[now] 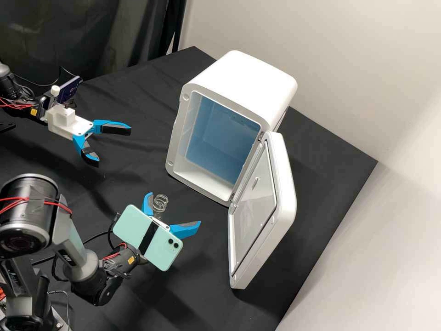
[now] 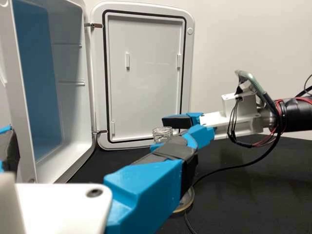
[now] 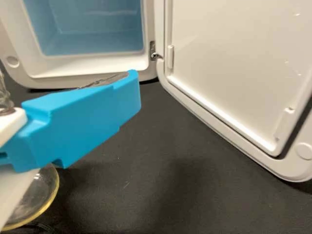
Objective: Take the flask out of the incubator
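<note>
Nothing legible in any of these, tbh. The only thing close is a tiny pale mark on the dark housing of the right arm [image 1: 69, 257], about 8 o'clock in the high view, and it's too small to make out. The incubator [image 1: 239, 87] shell and the inside of its open door [image 1: 271, 216] are just plain white, with no lettering or numbers I can read.
</note>
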`<state>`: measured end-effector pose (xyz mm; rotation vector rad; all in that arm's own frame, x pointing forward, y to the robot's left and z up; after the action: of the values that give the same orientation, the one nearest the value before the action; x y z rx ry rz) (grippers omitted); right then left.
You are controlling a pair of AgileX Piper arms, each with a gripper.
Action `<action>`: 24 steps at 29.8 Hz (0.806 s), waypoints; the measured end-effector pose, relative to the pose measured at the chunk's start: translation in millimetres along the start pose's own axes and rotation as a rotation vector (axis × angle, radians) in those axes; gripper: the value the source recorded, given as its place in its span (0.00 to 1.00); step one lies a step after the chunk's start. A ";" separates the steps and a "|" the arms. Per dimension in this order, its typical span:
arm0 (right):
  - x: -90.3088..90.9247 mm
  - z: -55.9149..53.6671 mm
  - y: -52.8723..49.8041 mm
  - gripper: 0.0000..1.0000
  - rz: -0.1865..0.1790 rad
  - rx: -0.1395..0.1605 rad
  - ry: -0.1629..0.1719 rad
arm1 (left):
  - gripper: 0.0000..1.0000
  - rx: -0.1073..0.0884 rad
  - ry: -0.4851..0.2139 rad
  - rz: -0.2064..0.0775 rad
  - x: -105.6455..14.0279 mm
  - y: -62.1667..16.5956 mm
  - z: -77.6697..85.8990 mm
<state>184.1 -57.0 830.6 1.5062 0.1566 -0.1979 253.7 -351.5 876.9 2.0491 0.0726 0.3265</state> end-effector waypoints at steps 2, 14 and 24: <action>-4.0 -0.5 5.4 1.00 0.030 0.029 -0.007 | 1.00 0.000 0.000 0.000 0.0 0.0 0.0; -17.4 -6.0 18.4 1.00 0.095 0.081 -0.006 | 1.00 0.000 0.000 0.000 0.0 0.0 0.0; -23.1 -0.3 22.4 1.00 0.124 0.141 -0.034 | 1.00 0.000 0.000 0.000 0.0 0.0 0.0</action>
<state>166.7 -54.7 857.6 1.6463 0.0224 -0.1373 253.7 -351.5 876.9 2.0491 0.0726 0.3265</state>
